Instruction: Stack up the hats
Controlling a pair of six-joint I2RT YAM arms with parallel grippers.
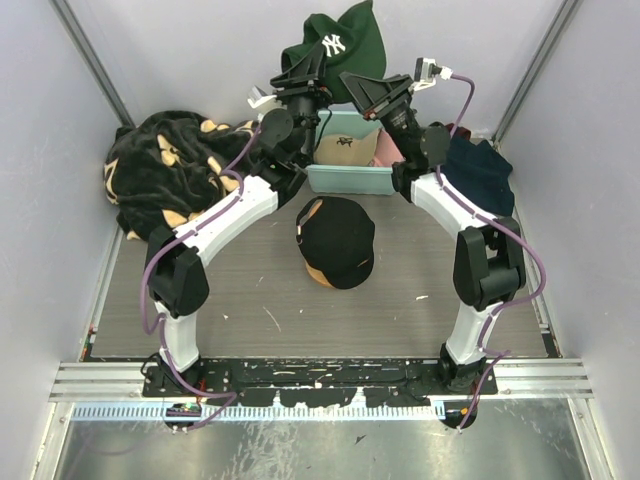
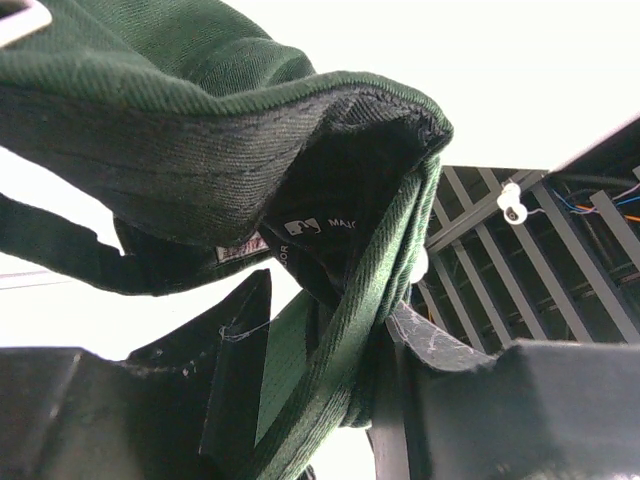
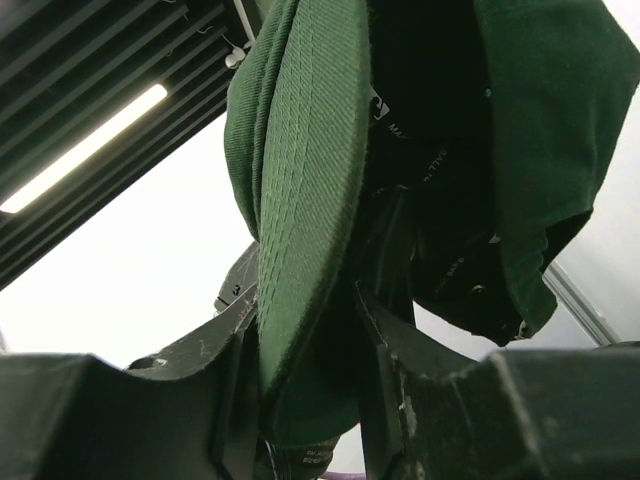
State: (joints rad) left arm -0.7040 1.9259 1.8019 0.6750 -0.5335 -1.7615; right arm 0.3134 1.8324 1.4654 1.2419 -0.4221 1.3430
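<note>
The left robot arm holds one hat high up at the back. It is a dark green cloth baseball cap [image 1: 335,42] with a white letter mark on the front. It hangs in the air above a light blue-green plastic box [image 1: 350,178].

The left fingers [image 1: 308,68] are pinching the soft cloth edge of the green cap. In the left wrist view, a fold of green cloth sits tight between the two black fingers. You can see the dark inside of the cap and a small white tag there.

The right fingers [image 1: 358,84] are still part open around the stiff brim of the same cap. In the right wrist view, the brim stands on its edge between them, and the rest of the cap hangs to the right.

Two more hats lie in the box. One is a tan cloth cap [image 1: 343,148]. Beside it is a pink cloth cap [image 1: 387,150], partly hidden by the right arm.

A black cloth cap with tan parts [image 1: 337,240] lies on the grey worktop [image 1: 250,310], just in front of the box and between the two arms.

A big black blanket with tan flower marks [image 1: 165,165] is bunched up at the far left. A dark navy cloth [image 1: 482,170] lies at the far right.
</note>
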